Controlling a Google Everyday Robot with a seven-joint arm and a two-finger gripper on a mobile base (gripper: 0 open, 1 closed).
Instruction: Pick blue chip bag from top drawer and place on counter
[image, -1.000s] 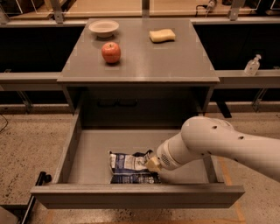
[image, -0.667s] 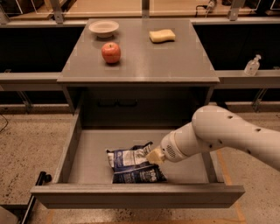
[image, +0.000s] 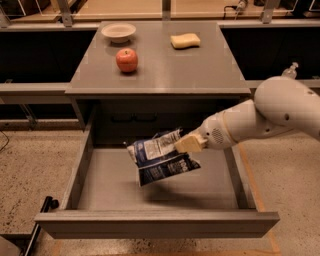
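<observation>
The blue chip bag (image: 161, 157) is a crinkled dark blue and white foil bag. It hangs in the air above the floor of the open top drawer (image: 155, 220), tilted. My gripper (image: 186, 145) reaches in from the right on a white arm and is shut on the bag's right edge. The grey counter (image: 165, 65) lies behind and above the drawer. The bag is clear of the drawer floor and below the counter's level.
On the counter stand a red apple (image: 127, 60), a white bowl (image: 118, 32) at the back left and a yellow sponge (image: 185, 40) at the back right. A wooden ledge (image: 150, 7) runs behind. A clear bottle (image: 290, 70) shows at the right behind my arm.
The gripper has lifted the chip bag off the drawer floor and raised it up and slightly back. The arm has risen with it.
</observation>
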